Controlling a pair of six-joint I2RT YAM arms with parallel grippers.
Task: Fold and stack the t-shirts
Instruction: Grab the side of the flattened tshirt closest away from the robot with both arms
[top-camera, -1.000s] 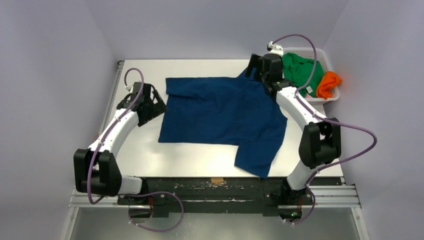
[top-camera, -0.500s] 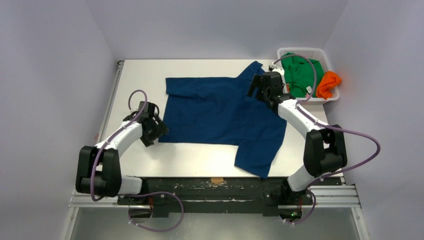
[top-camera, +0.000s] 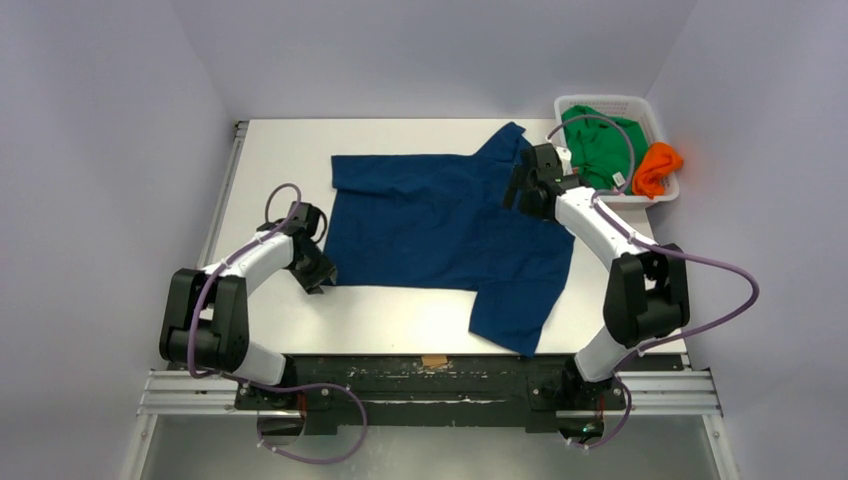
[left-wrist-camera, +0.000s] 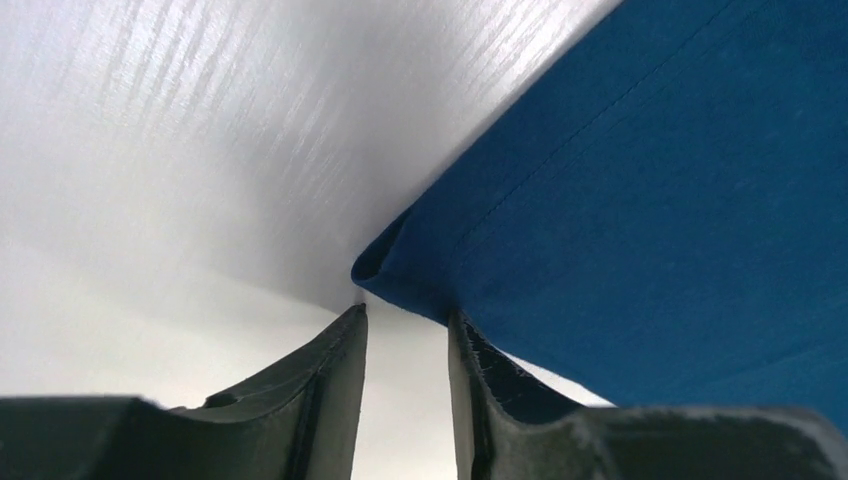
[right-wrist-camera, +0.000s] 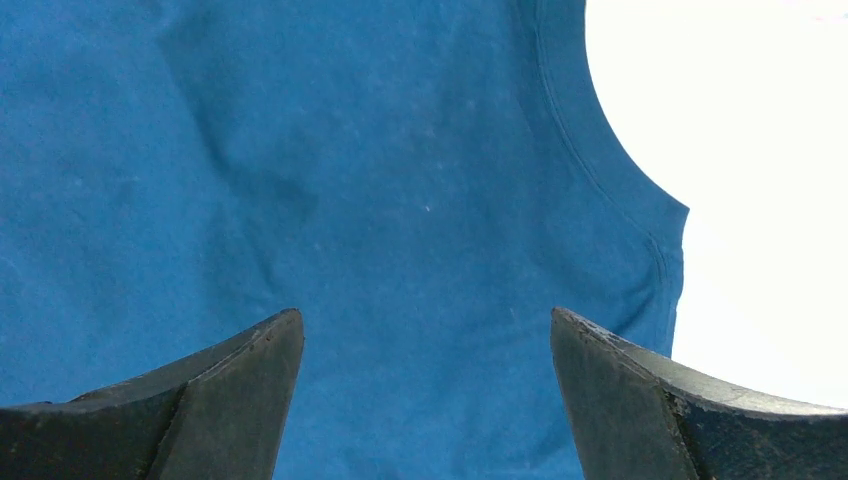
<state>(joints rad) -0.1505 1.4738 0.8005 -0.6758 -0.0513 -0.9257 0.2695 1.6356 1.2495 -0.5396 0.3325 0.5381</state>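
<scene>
A dark blue t-shirt (top-camera: 440, 225) lies spread flat on the white table (top-camera: 280, 150), plain side up. My left gripper (top-camera: 322, 280) is low at its near left corner. In the left wrist view the left gripper (left-wrist-camera: 406, 312) has its jaws narrowed with a gap between them, and the hemmed corner (left-wrist-camera: 375, 265) of the shirt lies right at the fingertips. My right gripper (top-camera: 522, 190) hovers over the shirt's right side; in the right wrist view the right gripper (right-wrist-camera: 425, 314) is wide open above blue cloth (right-wrist-camera: 300, 150), beside the collar (right-wrist-camera: 600, 170). A green t-shirt (top-camera: 600, 140) and an orange one (top-camera: 657, 168) are in the basket.
The white lattice basket (top-camera: 600, 100) stands at the table's far right corner, close behind my right gripper. One blue sleeve (top-camera: 515, 310) reaches toward the near edge, another (top-camera: 505, 140) points to the far side. Grey walls close in on three sides.
My left gripper slid nearer along the shirt's left edge to its near corner, and its jaws narrowed. My right gripper drew back from the far sleeve to above the collar area.
</scene>
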